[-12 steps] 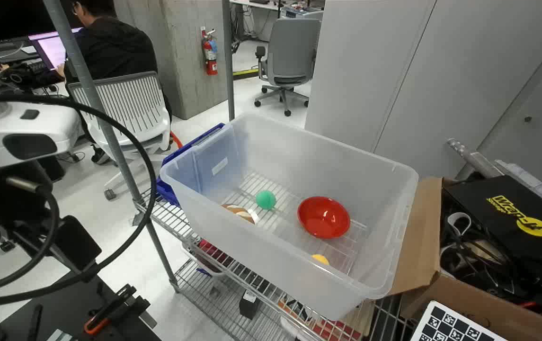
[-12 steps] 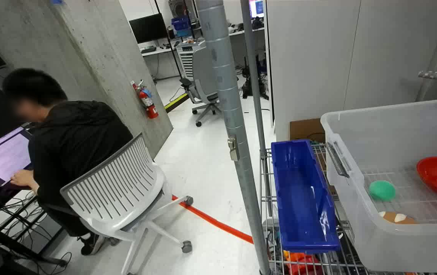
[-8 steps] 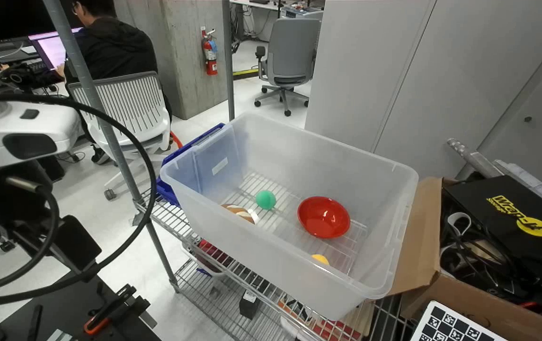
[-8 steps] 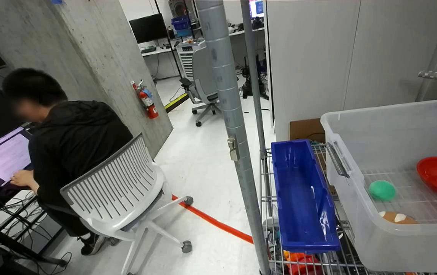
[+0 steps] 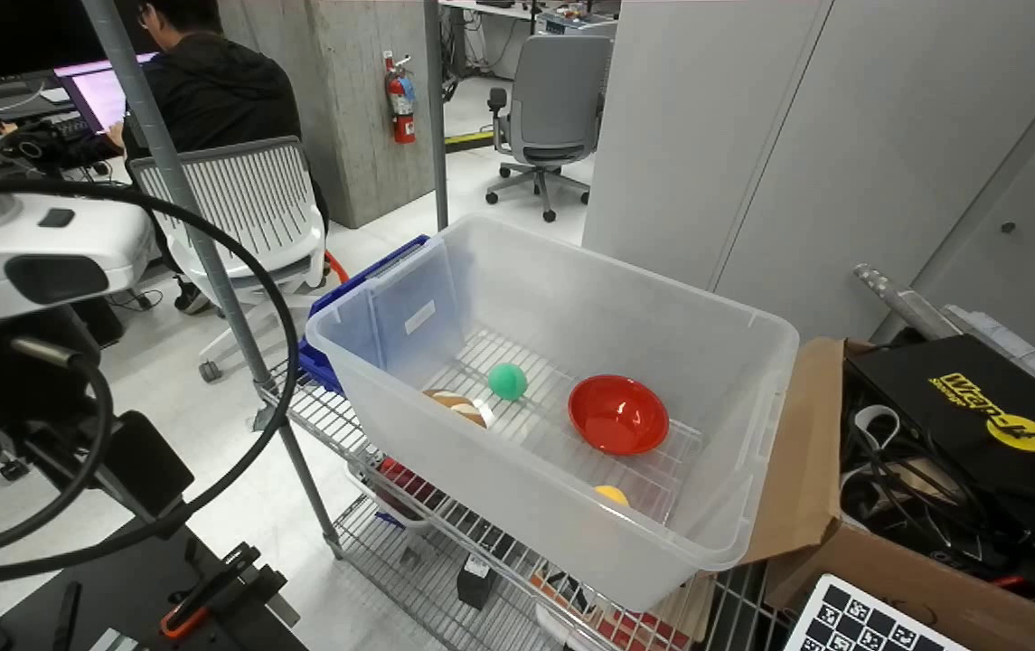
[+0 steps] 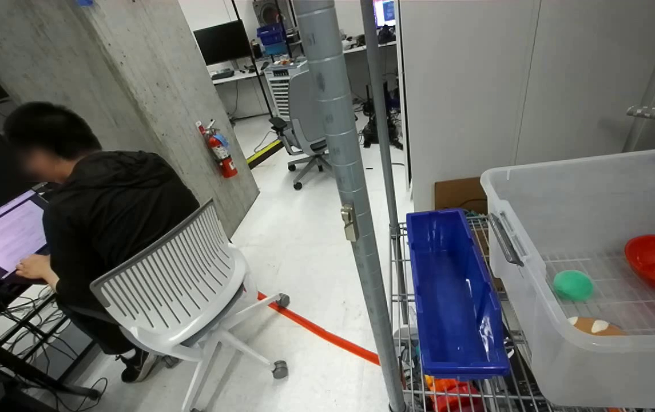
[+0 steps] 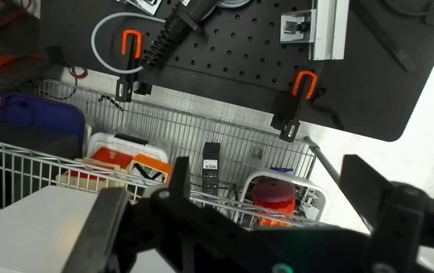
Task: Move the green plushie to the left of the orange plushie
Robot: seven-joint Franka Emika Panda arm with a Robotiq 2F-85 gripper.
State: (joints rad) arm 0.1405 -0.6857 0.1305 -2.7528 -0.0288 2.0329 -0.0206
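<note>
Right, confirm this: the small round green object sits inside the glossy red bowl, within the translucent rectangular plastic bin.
Not inside: the green object lies apart from the red bowl, as both exterior views show. Both are within the plastic bin.

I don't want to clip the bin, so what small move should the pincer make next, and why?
I'd probably swing the pincer slightly toward the green toy, clear of the rim of the translucent bin. Its jaws stand wide open, holding nothing, outside the bin, while the toy lies on the bin's floor within its walls.
</note>
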